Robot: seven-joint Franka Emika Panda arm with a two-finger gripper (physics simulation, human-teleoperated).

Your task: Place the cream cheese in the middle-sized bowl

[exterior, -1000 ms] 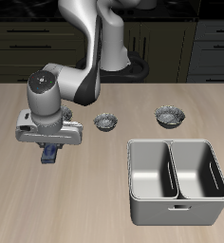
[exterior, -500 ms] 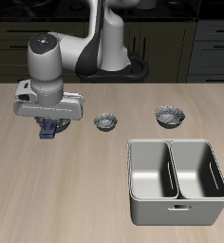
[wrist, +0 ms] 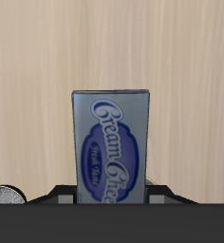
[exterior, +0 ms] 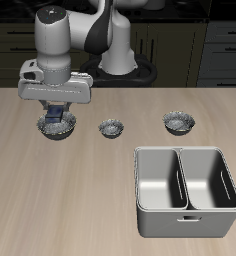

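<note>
Jaws: closed on the narrow sides of the cream cheese (wrist: 109,147), pinching it near 1 end; no gap shows between fingers and box.
Gripper (exterior: 56,114): pointing straight down, hanging low above the table (exterior: 50,200) toward its back.
Cream cheese in hand: the flat dark-blue box is off the table, hanging below the fingers.
Long axis: in the wrist view it runs straight out from the jaws, so the box appears to hang end-down, free short end lowest.
Facing: the broad label face is turned to the wrist camera, its script reading along the length.
Key relation: the largest bowl (exterior: 69,130) sits directly beneath the box in the exterior view, its dark rim showing on either side of the box.
Gap: box and bowl look close; contact cannot be told, as the gripper hides the bowl's middle.
Other bowls: 2 stand farther along the same row, well apart from the gripper, the tiny bowl (exterior: 111,128) and the middle-sized bowl (exterior: 178,122).
Judgement: the carry looks far from done; a move right to the middle-sized bowl, then a descent and release should drop the box in end first, and it may tip against the rim.
</note>
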